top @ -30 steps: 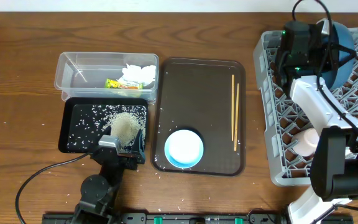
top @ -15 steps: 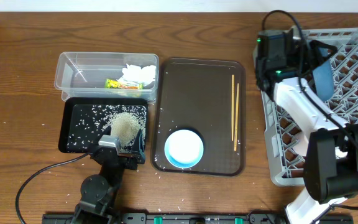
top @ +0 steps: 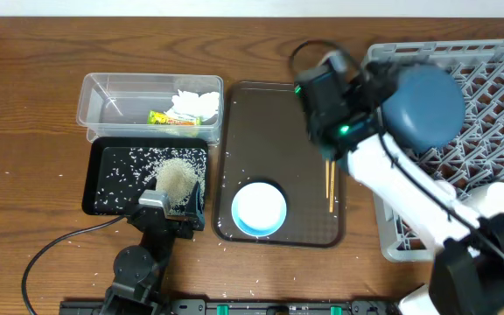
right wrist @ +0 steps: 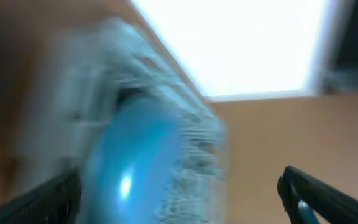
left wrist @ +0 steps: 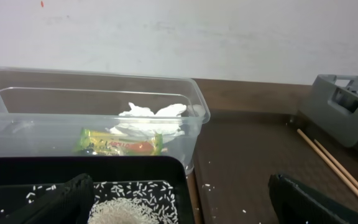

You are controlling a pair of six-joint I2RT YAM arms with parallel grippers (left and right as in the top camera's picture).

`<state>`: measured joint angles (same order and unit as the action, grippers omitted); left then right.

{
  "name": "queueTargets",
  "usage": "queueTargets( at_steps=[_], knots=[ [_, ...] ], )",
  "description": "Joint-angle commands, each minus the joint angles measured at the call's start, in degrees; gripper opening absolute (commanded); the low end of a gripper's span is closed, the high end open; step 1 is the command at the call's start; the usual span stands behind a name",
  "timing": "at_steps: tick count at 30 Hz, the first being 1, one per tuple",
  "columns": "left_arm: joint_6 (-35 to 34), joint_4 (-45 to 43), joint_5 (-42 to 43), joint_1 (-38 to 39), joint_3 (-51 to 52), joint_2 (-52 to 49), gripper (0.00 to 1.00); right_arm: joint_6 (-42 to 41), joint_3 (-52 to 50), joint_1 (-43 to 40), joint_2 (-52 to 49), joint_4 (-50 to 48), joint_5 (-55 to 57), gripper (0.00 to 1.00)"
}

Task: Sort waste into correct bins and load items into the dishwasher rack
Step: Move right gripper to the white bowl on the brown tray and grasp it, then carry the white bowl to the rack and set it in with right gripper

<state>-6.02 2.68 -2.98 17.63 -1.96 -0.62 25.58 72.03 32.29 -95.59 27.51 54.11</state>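
Table (top: 24,131), clear tub (top: 121,96), black tub (top: 94,175), tray (top: 269,131), rack (top: 501,83)

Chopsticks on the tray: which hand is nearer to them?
Right. The right hand hangs close by the chopsticks' far ends; the left hand sits past the tray, at the black bin.

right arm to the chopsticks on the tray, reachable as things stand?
Likely yes: the right arm hangs over the tray above the chopsticks; their visible ends lie flat and bare, bowl well apart.

The bench (top: 24,131) is brown wood grain. The tray (top: 278,131) is dark brown, and the bowl (top: 260,210) on it pale blue. The rack (top: 497,79) is grey lattice, the other bowl dark blue, and the black tub (top: 90,185) is speckled with white rice (top: 134,171).
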Motion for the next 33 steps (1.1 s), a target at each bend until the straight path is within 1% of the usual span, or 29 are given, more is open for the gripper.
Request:
queueTargets(
  at_steps=[1, 2, 3, 5, 8, 11, 13, 14, 16, 21, 24, 27, 29, 33],
  knots=[
    [-0.28, 1.09, -0.5, -0.31, 1.7, 0.39, 0.92, -20.37, -0.13, 1.57, 1.16, 5.88, -30.29, 0.96],
    [-0.28, 1.09, -0.5, -0.31, 1.7, 0.39, 0.92, -24.87, -0.13, 1.6, 1.2, 7.85, -39.19, 0.92],
    [-0.28, 1.09, -0.5, -0.31, 1.7, 0.39, 0.92, -27.5, -0.13, 1.6, 1.2, 9.01, -46.03, 0.91],
    [-0.28, 1.09, -0.5, -0.31, 1.7, 0.39, 0.92, -31.58, -0.15, 1.49, 1.11, 11.17, -59.93, 0.82],
    [-0.28, 1.09, -0.5, -0.31, 1.7, 0.39, 0.92, -35.58, -0.15, 1.53, 0.7, 14.29, -71.1, 0.7],
    [-0.28, 1.09, -0.5, -0.31, 1.7, 0.39, 0.92, -39.15, -0.15, 1.66, -0.07, 18.08, -72.83, 0.65],
    [-0.28, 1.09, -0.5, -0.31, 1.7, 0.39, 0.92, -39.28, -0.17, 2.16, -1.01, 19.69, -74.05, 0.61],
    [-0.28, 1.09, -0.5, -0.31, 1.7, 0.39, 0.92, -39.26, -0.22, 2.49, -1.62, 20.46, -74.01, 0.57],
    [-0.28, 1.09, -0.5, -0.31, 1.7, 0.39, 0.92, -39.26, -0.42, 3.06, -2.82, 21.53, -73.59, 0.56],
    [-0.28, 1.09, -0.5, -0.31, 1.7, 0.39, 0.92, -39.3, -1.6, 4.9, -7.08, 21.73, -73.59, 0.5],
    [-0.28, 1.09, -0.5, -0.31, 1.7, 0.39, 0.92, -39.3, -2.08, 5.62, -10.05, 21.84, -73.4, 0.36],
    [-0.28, 1.09, -0.5, -0.31, 1.7, 0.39, 0.92, -39.34, -2.14, 5.62, -11.61, 21.73, -73.24, 0.13],
    [-0.28, 1.09, -0.5, -0.31, 1.7, 0.39, 0.92, -41.9, -2.01, 4.92, -11.43, 21.55, -70.64, 0.01],
    [-0.28, 1.09, -0.5, -0.31, 1.7, 0.39, 0.92, -45.05, -0.76, 2.27, -9.09, 21.35, -64.37, 0.01]
  ],
)
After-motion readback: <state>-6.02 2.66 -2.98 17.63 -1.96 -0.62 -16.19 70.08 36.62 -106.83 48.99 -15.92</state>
